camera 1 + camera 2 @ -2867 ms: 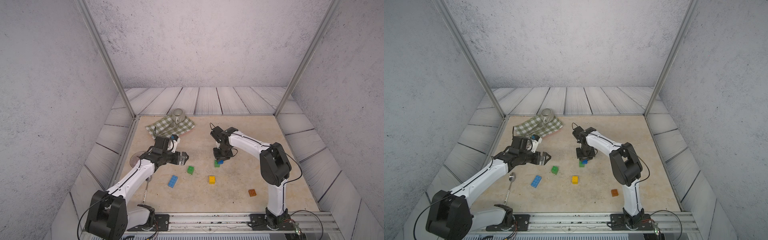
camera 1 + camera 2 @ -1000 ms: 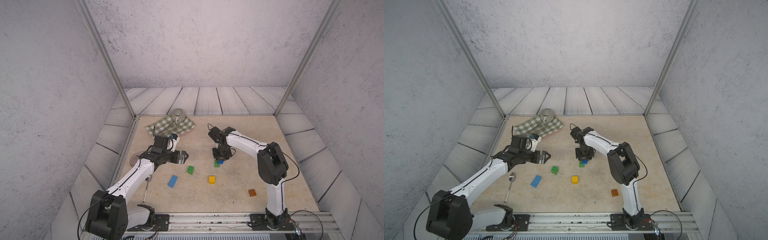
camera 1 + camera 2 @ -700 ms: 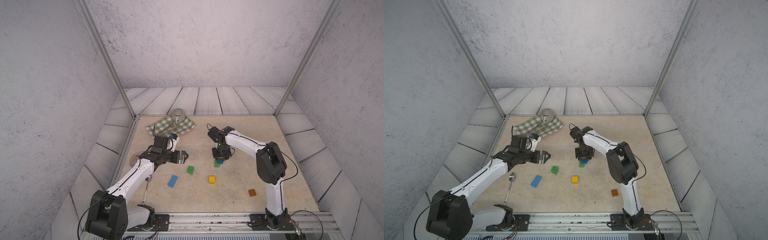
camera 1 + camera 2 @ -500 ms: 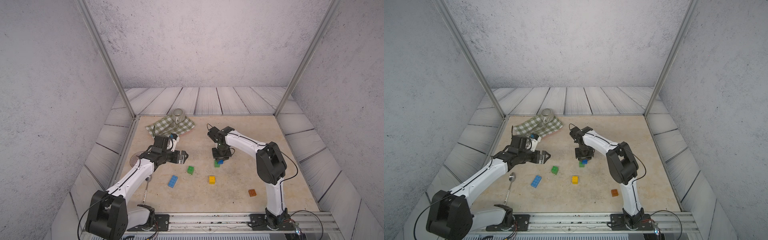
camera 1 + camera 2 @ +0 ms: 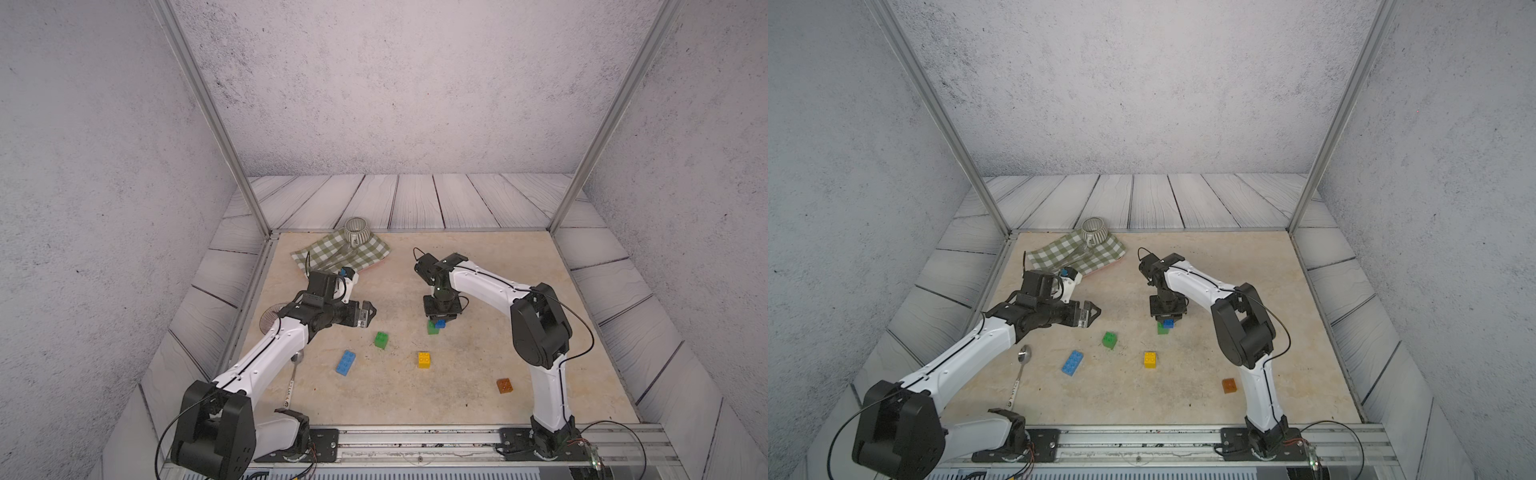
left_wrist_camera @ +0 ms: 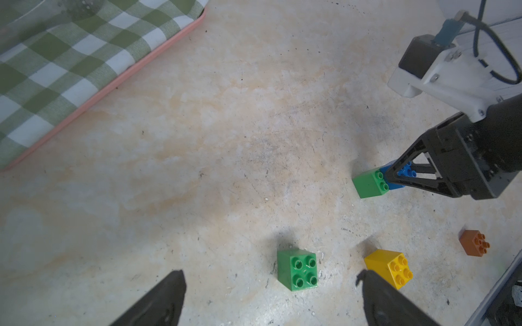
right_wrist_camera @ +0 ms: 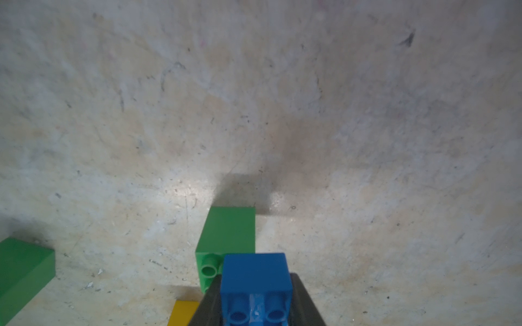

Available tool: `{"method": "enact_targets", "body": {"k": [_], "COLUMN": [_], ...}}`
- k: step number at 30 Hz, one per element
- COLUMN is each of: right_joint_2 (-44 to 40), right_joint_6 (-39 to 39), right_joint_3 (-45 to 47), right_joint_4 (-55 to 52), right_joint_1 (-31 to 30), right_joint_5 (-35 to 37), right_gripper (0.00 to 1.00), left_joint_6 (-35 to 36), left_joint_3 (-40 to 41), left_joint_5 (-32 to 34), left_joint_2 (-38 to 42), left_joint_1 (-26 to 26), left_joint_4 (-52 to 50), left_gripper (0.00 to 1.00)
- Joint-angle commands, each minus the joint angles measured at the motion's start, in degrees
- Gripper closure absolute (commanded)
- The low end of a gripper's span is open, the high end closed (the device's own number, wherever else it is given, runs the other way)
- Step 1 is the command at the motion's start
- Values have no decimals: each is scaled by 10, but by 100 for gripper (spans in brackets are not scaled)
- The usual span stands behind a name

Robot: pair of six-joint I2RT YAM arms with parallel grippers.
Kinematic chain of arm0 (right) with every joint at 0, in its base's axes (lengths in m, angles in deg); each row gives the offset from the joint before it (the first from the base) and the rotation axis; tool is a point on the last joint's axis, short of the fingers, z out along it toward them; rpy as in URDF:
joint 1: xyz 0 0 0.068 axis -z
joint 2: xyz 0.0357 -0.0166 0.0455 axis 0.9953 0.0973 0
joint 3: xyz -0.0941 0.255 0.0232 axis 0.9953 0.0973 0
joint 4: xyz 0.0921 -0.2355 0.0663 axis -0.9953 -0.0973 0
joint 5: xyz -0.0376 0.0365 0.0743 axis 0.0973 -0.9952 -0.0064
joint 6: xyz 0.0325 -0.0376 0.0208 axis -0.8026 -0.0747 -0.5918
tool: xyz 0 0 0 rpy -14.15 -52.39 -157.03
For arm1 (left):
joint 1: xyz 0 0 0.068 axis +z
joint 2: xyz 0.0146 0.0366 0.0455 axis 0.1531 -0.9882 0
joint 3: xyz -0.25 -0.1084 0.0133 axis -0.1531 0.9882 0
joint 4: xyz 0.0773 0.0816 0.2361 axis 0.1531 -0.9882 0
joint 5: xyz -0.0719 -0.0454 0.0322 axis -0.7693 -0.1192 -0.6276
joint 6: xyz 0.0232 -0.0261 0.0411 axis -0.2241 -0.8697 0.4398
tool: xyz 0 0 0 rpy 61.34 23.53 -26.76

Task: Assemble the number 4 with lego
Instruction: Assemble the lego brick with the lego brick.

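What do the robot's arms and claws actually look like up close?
The left arm and right arm are smooth white tubes linked by chunky black joints, with thin black cables looping alongside. The left gripper and right gripper are black; their fingers are pointed, open triangular frames.

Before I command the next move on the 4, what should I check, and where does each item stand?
1. Right gripper shut on the dark blue brick: ok.
2. Dark blue brick overlaps the green base brick, with some green studs left bare: ok.
3. Dark blue brick pressed fully home: cannot tell.
4. Left gripper open and empty: ok.
5. Spare green brick, yellow brick, orange brick and long light-blue brick lie apart, none gripped: ok.
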Motion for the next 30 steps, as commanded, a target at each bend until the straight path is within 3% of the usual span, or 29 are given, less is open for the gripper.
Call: {"method": "enact_targets", "body": {"k": [1, 7, 30], "right_joint_2": [88, 65, 32], "right_joint_6": [-3, -7, -11], "right_joint_3": [54, 52, -2], "right_joint_4": [36, 29, -23], "right_joint_1": [-7, -7, -7], "right_joint_5": [-7, 2, 2], "right_gripper": [100, 99, 71], "left_joint_6": [-5, -5, -6], "left_joint_3": [-8, -9, -5], "left_joint_5": [2, 6, 19], "left_joint_2": [6, 5, 20], "left_joint_1": [5, 6, 6], "left_joint_4": [3, 1, 1], "left_gripper": [1, 1, 1]}}
